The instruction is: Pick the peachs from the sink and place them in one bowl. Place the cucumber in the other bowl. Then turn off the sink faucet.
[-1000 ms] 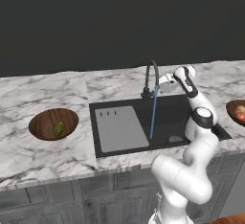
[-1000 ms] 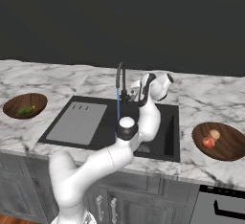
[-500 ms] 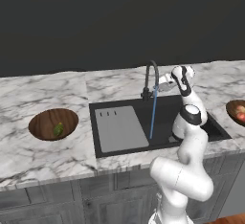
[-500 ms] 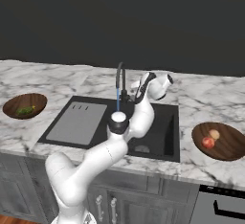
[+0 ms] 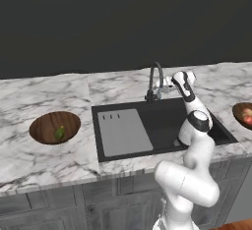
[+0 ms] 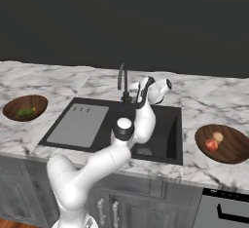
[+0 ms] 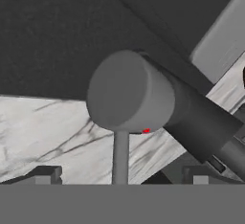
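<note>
Claw (image 5: 169,82) is wide open and empty, sitting right up against the faucet (image 5: 155,80), just off its side at about lever height. In the hand view the lever's (image 7: 125,94) round grey end is dead centre between the fingertips (image 7: 46,174). Sink (image 5: 162,126) is just below the claw. Cucumber (image 5: 59,133) sits in the bowl (image 5: 54,127) well off on the faucet's far side. Both peaches (image 6: 214,141) are in the other bowl (image 6: 224,143), well away on the tabletop (image 6: 204,106) the opposite way.

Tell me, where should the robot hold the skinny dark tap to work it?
Take the thin dark metal gooseneck faucet by its small side lever, not the arched spout. The lever sticks out sideways toward the open end effector, so come from that right side.
</note>
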Controlling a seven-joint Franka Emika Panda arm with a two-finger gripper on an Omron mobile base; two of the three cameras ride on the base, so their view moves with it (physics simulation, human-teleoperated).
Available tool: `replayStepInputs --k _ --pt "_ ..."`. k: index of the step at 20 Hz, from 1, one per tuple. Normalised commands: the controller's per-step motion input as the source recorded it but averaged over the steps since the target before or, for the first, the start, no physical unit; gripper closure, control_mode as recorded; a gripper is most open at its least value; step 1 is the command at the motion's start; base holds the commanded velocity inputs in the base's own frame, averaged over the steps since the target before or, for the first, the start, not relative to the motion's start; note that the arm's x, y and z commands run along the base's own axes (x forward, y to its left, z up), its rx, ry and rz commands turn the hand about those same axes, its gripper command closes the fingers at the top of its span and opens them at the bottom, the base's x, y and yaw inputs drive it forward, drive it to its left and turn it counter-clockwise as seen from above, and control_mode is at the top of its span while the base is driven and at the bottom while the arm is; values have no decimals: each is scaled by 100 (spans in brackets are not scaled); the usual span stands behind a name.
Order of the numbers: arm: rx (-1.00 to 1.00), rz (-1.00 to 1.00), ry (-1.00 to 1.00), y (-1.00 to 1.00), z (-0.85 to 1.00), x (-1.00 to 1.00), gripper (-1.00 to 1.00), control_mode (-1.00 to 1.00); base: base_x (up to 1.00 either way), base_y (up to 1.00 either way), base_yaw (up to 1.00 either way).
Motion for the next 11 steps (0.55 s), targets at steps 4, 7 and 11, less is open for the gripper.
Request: replayStepInputs --k 4,7,11 --pt "0 13 -40 45 -40 13 -100 -100 0 0 0" --pt "0 0 -30 -52 -10 0 -100 -100 0 0 0" --pt "0 0 -17 -98 0 0 -100 -100 0 0 0"
